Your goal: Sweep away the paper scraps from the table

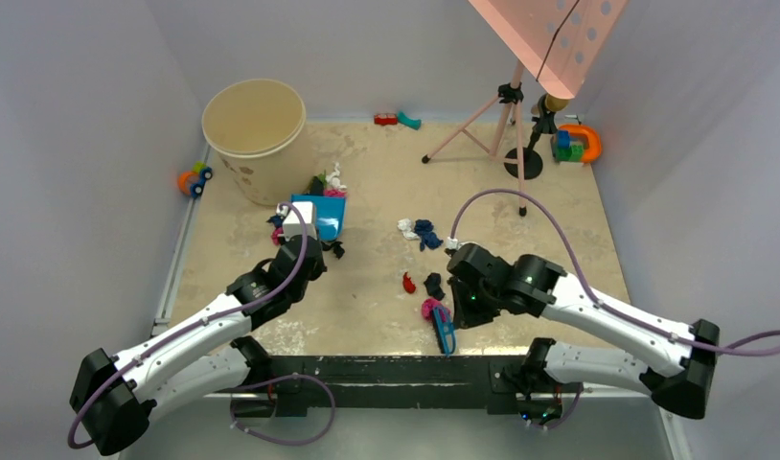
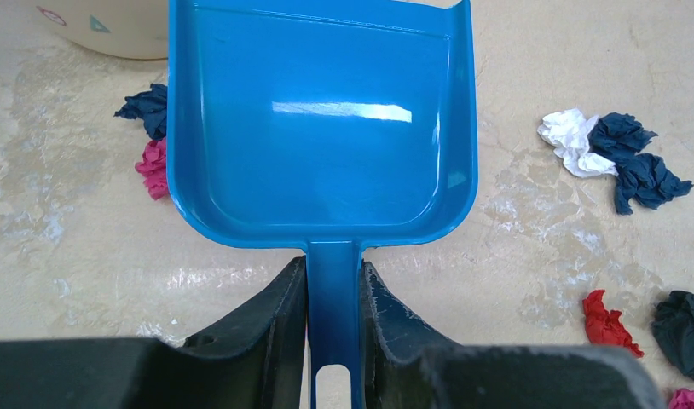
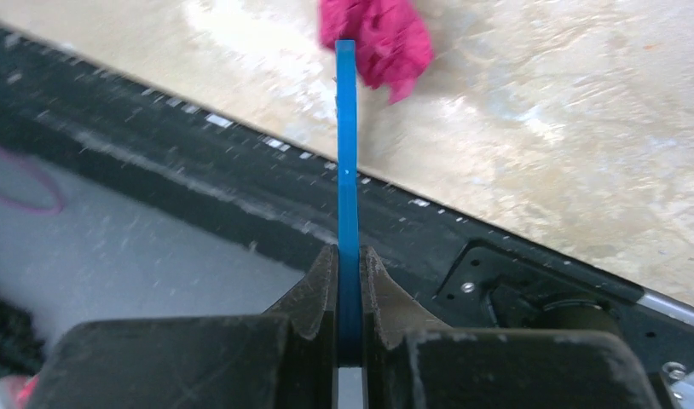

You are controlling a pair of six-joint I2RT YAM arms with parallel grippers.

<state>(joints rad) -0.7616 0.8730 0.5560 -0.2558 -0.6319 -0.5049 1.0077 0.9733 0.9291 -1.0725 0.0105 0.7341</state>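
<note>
My left gripper is shut on the handle of a blue dustpan, which is held above the table; the left wrist view shows the fingers clamping the handle and the pan empty. Paper scraps lie around: white and navy, red, black, magenta, and a cluster by the bucket. My right gripper is shut on a thin blue brush near the front edge, beside the magenta scrap.
A large beige bucket stands at the back left, with an orange and blue toy car beside it. Red and teal blocks lie at the back. A pink tripod stand and coloured toys stand at the back right.
</note>
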